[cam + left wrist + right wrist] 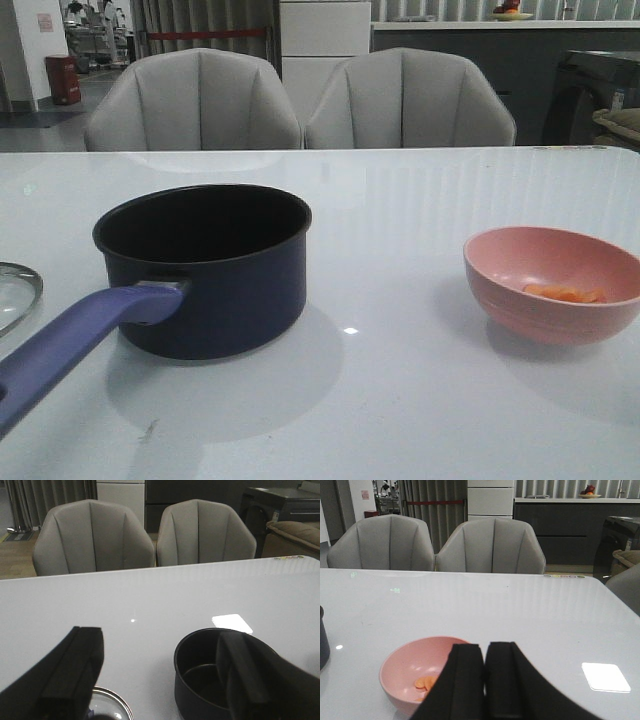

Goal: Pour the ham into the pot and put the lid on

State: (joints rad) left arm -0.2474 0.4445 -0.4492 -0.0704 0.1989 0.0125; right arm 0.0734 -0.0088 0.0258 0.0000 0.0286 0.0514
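- The pot (205,265) stands uncovered on the white table (400,400), its handle (70,335) reaching toward the robot's left side — presumably so its mouth is free to receive a pour.
- The ham (565,293) lies as a few orange slices in the pink bowl (552,280), well apart from the pot, on the right arm's side.
- The lid (15,292) rests flat on the table just beside the handle; only its edge shows.
- The left gripper (160,675) hangs above lid and pot, fingers spread wide, holding nothing.
- The right gripper (485,680) hangs near the bowl, fingers pressed together, empty — nothing is poured yet.
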